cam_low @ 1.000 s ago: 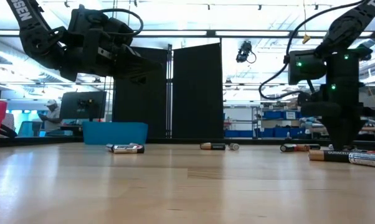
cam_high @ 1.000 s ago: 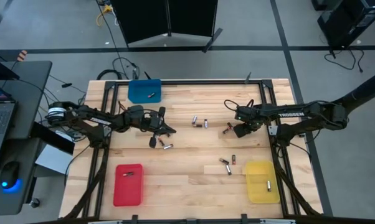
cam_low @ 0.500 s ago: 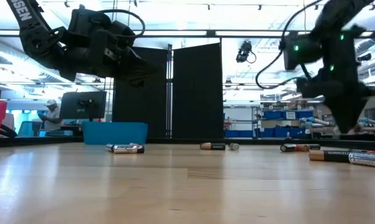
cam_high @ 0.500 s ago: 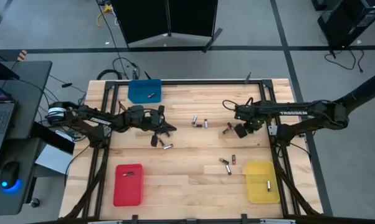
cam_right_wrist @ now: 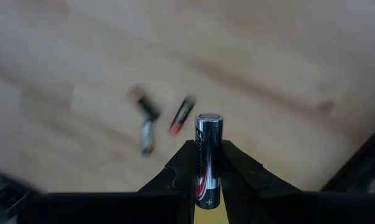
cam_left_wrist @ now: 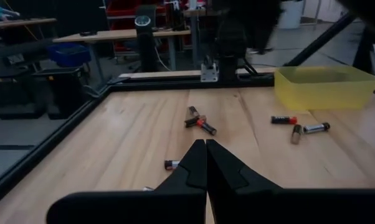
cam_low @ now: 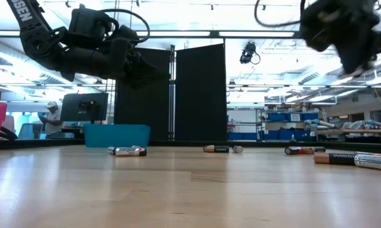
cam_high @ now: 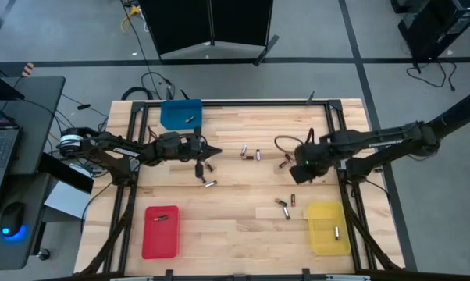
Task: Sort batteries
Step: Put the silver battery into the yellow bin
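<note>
Right tool point(cam_right_wrist: 207, 163): a black-and-silver battery point(cam_right_wrist: 207, 155) is clamped upright between the two fingers, its flat silver end uppermost, held clear above the worktop point(cam_high: 243, 195). In the high view the right tool point(cam_high: 304, 165) hangs over the right side of the worktop, far of the yellow tray point(cam_high: 329, 229) at the near right corner

Left tool point(cam_left_wrist: 205, 163): fingers pressed fully together, nothing held; it hovers over the left half of the worktop point(cam_high: 201, 151), near the blue tray point(cam_high: 180, 114)

Loose batteries: three at mid-worktop point(cam_high: 251, 153), at least two just near the left tool point(cam_high: 210, 184), three far-left of the yellow tray point(cam_high: 285, 206). One cell already lies in the yellow tray point(cam_high: 336, 232), one in the red tray point(cam_high: 161, 218), one in the blue tray point(cam_high: 190, 119)

Step judged: carry of the held cell to its tray, probably the yellow one as the closest, though the matching size cannot be confirmed

To be done well:
- grip is kept firm; the cell is held low on its body, so any tilt could lever it out
- the three lying before the tray are to be passed over, not swept
- release is best made low inside the tray rim, so the cell does not bounce or roll out
</note>
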Controlling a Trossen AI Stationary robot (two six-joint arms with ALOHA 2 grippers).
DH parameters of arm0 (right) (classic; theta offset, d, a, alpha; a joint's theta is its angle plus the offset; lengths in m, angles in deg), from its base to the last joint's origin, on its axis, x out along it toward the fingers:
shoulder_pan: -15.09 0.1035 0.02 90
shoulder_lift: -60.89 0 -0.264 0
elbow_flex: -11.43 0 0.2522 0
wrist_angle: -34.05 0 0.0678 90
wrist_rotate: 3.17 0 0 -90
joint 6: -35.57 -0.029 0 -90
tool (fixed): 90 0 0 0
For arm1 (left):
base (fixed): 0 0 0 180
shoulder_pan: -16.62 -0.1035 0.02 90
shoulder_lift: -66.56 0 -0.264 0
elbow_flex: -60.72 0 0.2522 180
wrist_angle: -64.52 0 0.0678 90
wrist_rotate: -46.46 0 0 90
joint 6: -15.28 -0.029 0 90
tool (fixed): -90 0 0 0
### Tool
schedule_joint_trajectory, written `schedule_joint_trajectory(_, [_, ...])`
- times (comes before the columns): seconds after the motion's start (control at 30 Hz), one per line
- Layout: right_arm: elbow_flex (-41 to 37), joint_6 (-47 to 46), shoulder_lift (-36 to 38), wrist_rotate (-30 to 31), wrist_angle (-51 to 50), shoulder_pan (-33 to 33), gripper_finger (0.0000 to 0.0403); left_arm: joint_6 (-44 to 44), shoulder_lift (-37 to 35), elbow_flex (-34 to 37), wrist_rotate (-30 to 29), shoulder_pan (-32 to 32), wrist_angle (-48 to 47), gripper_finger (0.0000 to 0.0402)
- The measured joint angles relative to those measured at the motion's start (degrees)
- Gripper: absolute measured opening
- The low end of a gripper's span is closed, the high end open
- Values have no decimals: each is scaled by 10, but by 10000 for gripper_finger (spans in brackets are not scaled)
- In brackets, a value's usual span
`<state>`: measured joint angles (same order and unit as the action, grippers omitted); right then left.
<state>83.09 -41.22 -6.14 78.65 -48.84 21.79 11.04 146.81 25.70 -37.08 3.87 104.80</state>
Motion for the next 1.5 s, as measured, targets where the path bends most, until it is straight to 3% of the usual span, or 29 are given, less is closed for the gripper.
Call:
schedule_joint_trajectory(0.37, [11,-356,-5,-108,10,228,57,-15,0,0,-21,0,6,3])
schedule_joint_trajectory(0.67, [11,-568,-43,-90,15,375,57,-15,0,0,-24,0,1,3])
schedule_joint_trajectory(0.8, [11,-587,-87,-68,34,403,57,-15,0,0,-24,0,1,3])
schedule_joint_trajectory(1.2, [11,-591,-236,-49,46,405,57,-17,0,-1,-26,0,5,3])
schedule_joint_trajectory(1.5, [11,-588,-300,-35,71,402,57,-26,0,-1,-26,0,4,3])
